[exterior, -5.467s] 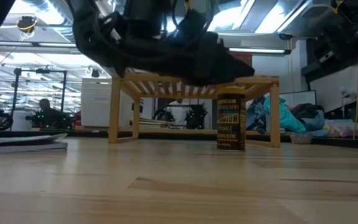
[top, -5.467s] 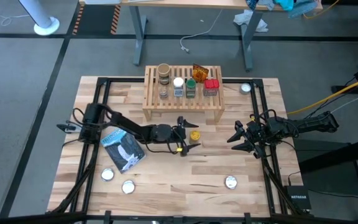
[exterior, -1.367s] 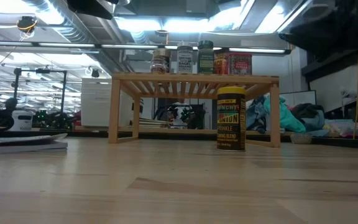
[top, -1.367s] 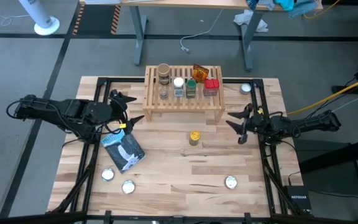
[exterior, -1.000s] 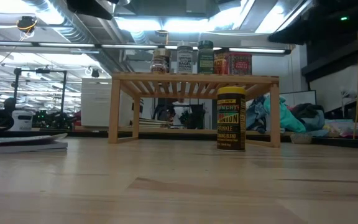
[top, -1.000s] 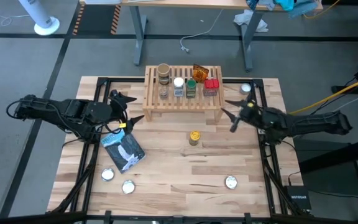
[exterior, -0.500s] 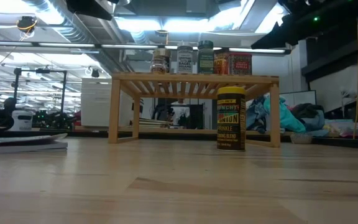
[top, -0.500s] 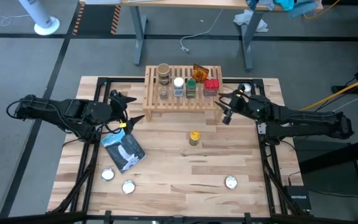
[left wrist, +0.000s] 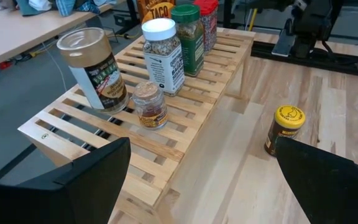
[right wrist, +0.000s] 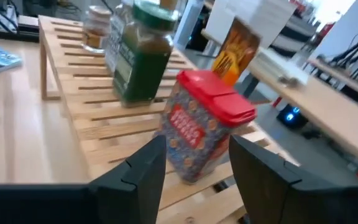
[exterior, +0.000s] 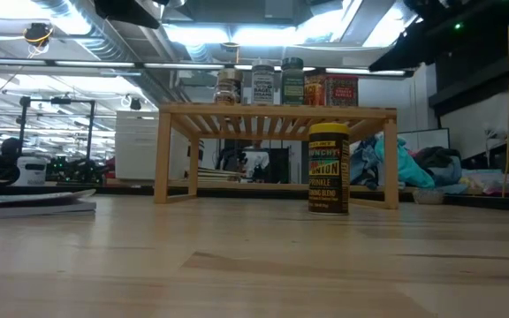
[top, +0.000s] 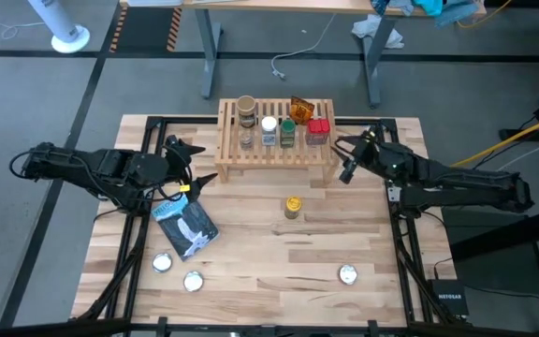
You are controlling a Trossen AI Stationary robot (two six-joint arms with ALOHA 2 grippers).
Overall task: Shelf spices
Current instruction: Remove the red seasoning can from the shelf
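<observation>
High view, shelf: the shelf (top: 276,148) stood at the far middle of the desk (top: 251,257), within reach of both arms; six spices stood on its slats in two rows, the tan-lid jar (top: 246,108) and orange packet (top: 299,109) behind, the rest in front, probably so each could be reached from the near side.
High view, stray jar: the yellow-lid jar (top: 293,206) stood upright on the desk just in front of the shelf, apart from it; it looked like the one container not yet shelved.
High view, left tool: the left tool (top: 184,161) hung by the shelf's left end, fingers spread wide and empty, seemingly parked clear of the work.
High view, right tool: the right tool (top: 345,161) was at the shelf's right end, near the red tin (top: 318,129).
Low view: the yellow-lid jar (exterior: 329,168) stood before the shelf's right leg; jars lined the top.
Left wrist view: wide-apart fingers (left wrist: 92,177) framed the shelf; nothing lay between them.
Right wrist view: half-parted fingers (right wrist: 143,173) faced the red tin (right wrist: 204,127), which stood near the shelf edge; no contact showed, so I judged the tool empty and perhaps lined up to nudge or regrip the tin.
</observation>
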